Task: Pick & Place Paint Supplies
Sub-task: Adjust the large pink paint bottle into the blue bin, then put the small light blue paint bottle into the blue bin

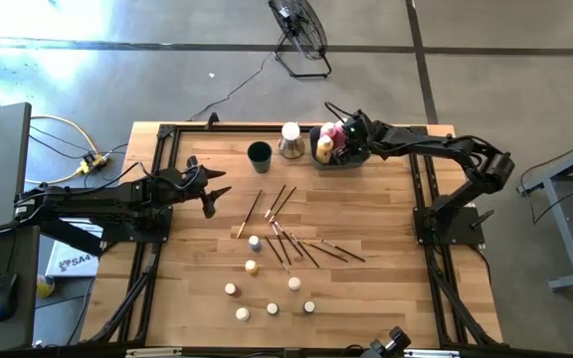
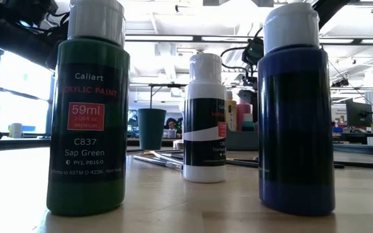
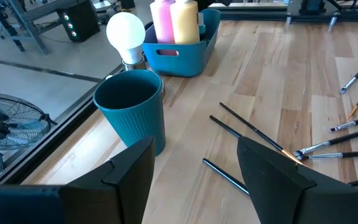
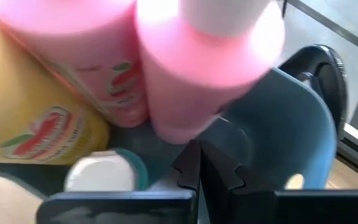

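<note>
Wooden planks form the tabletop [image 1: 386,298], framed by dark rails and standing on a grey concrete floor. At the left, the left tool [image 1: 210,191] hovers well above bare wood with its two fingers [image 3: 272,174] apart and nothing between them; its wrist view looks past them toward a ribbed teal cup [image 3: 131,107] near the far edge. Just beyond the cup stands a white light bulb [image 3: 126,32] in a metal base. Across the middle, thin dark-handled brushes [image 1: 288,237] lie scattered flat, some crossing one another. Nearer the front edge, small white-capped paint bottles [image 1: 255,267] stand upright and apart from each other; the low view shows three of them close up, one labelled Sap Green [image 2: 88,123], a white one [image 2: 204,123] and a dark blue one [image 2: 296,123]. At the right rear, a teal bin [image 1: 351,159] holds upright pink bottles [image 4: 197,74] and a yellow bottle [image 1: 324,149], packed touching. The right tool [image 1: 348,139] reaches down inside this bin, just beside the pink bottles, its fingers [image 4: 194,171] pressed together and gripping nothing. A floor fan [image 1: 299,30] stands beyond the tabletop.
</note>
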### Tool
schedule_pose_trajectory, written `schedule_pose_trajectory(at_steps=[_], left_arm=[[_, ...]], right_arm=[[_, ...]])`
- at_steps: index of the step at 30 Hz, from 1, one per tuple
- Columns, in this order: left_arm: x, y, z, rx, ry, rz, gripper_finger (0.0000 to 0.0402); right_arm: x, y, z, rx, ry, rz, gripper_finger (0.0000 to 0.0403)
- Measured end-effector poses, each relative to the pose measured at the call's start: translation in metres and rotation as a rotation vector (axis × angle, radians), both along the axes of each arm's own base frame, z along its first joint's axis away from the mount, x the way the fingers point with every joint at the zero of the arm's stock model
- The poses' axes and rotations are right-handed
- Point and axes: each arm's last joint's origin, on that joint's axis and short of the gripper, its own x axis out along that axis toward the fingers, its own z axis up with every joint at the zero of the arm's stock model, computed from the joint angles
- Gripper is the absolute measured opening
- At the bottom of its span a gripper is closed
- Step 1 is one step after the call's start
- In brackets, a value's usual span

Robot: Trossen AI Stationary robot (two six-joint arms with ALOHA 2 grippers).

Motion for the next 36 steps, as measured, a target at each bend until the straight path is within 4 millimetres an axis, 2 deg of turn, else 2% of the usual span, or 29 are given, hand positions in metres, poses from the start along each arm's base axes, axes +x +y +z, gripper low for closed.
schedule_pose_trajectory(at_steps=[10,27,36], left_arm=[[0.000,0.000,0.000,0.000,0.000,0.000,0.0225],[0.000,0.000,0.000,0.000,0.000,0.000,0.0225],[0.000,0.000,0.000,0.000,0.000,0.000,0.0226]], right_arm=[[0.000,-0.003,0.003,-0.071,0.007,-0.050,0.0002],[0.000,-0.009,0.005,-0.059,-0.032,0.016,0.0002],[-0.008,-0.003,0.003,-0.032,0.060,-0.029,0.0002]])
